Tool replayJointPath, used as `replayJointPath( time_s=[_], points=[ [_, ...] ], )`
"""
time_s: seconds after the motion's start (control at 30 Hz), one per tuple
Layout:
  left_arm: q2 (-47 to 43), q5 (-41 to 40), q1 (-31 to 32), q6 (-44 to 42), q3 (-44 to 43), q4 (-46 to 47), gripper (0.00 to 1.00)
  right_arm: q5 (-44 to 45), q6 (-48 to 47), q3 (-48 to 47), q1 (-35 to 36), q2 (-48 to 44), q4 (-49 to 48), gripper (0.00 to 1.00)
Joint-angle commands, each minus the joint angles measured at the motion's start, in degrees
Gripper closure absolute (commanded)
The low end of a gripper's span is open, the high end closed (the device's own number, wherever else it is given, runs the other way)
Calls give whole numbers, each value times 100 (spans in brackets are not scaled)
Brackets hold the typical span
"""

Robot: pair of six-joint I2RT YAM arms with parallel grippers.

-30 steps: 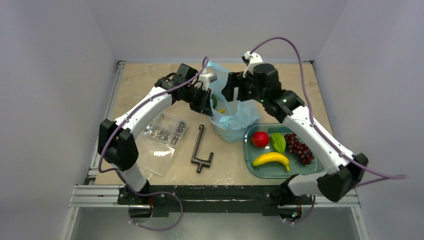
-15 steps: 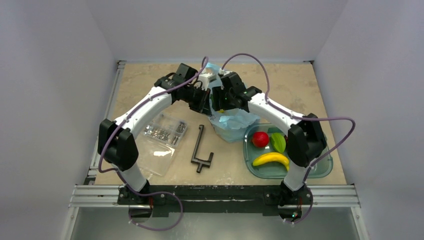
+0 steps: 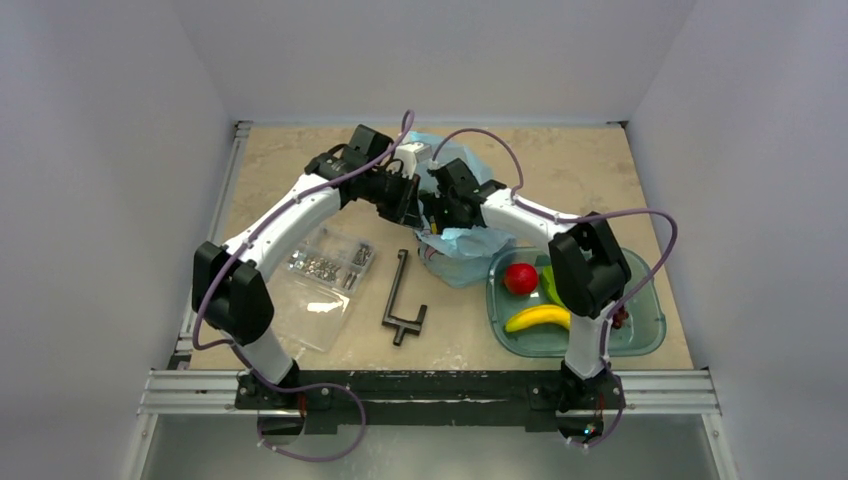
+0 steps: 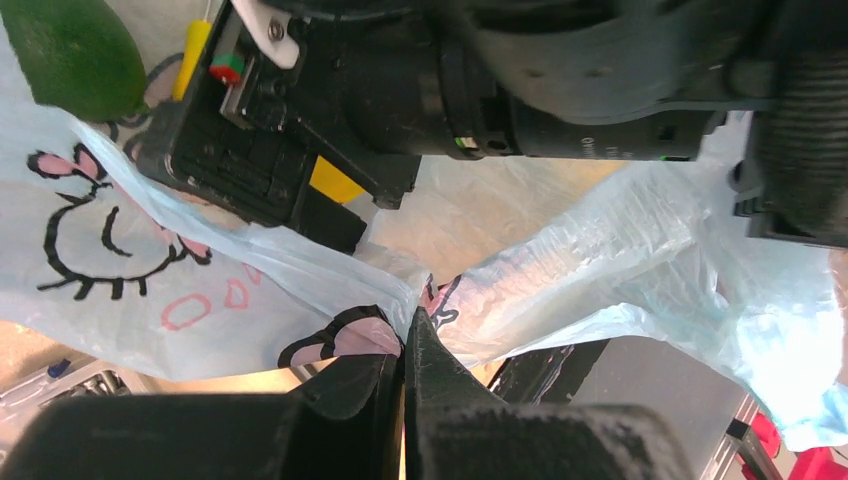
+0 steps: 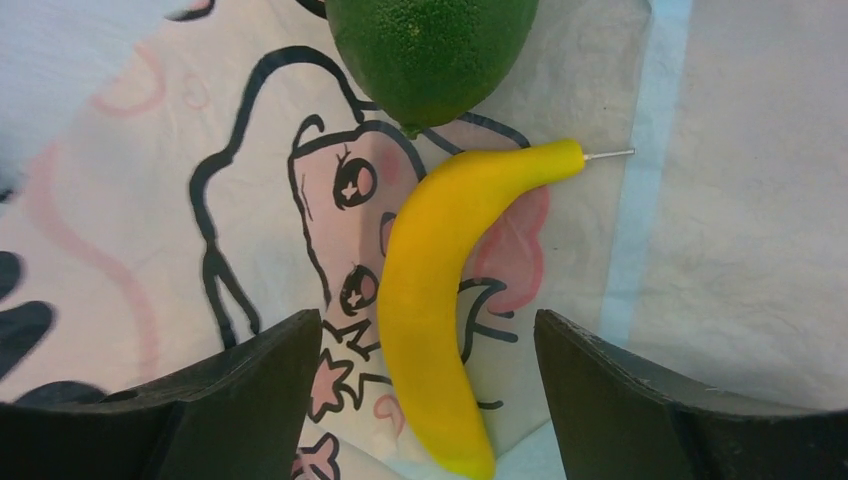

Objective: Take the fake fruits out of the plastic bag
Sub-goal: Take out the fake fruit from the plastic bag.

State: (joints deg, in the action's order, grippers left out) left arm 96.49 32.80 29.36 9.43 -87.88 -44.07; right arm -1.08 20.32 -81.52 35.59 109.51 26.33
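On the desk (image 3: pixel 600 170), the left jaws pinch a fold of the light-blue plastic bag (image 3: pixel 468 248) while the right jaws stand spread over a yellow banana (image 5: pixel 433 300) and green lime (image 5: pixel 430 50) inside it.

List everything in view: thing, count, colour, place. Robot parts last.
plastic bag: one, light blue with a cartoon print, mid-table
bagged banana: one, yellow, in the bag
green fruit: one, dark green, in the bag just beyond that banana
tray: one, translucent teal, right of the bag
apple: one, red, in the tray
tray banana: one, yellow, in the tray's near part
green piece: one, green, in the tray, partly hidden by the right arm
box of screws: one, clear, left part of the table
black tool: one, black, between the screw box and the plastic bag
left gripper: shut on the plastic bag's film
right gripper: open, over the bagged banana
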Motion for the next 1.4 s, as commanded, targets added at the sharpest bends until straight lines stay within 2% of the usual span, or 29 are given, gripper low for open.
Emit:
replayJointPath(
  time_s=[0.0, 0.17, 0.33, 0.43, 0.83, 0.93, 1.07, 1.37],
  points=[
    [-211, 121, -34, -65, -119, 192, 100, -478, -536, 108, -46, 48, 135, 20],
    [-132, 112, -34, -64, -135, 146, 100, -419, -720, 272, -47, 255, 75, 19],
    [-86, 106, -30, -64, -148, 130, 100, 78, -735, 428, -44, 227, -25, 27],
    [-37, 110, -36, -58, -158, 128, 100, 322, -721, 457, -44, 77, -153, 37],
    [55, 74, -35, -69, -185, 82, 100, 720, -563, -180, -48, -218, -345, 85],
    [65, 99, -35, -53, -197, 75, 100, 905, -563, -198, -46, -382, -410, 94],
    [64, 87, -37, -55, -194, 80, 100, 994, -559, -146, -45, -644, -470, 100],
    [143, 128, -30, -33, -212, 76, 100, 923, -550, 90, -44, -1362, -591, 100]
  ],
)
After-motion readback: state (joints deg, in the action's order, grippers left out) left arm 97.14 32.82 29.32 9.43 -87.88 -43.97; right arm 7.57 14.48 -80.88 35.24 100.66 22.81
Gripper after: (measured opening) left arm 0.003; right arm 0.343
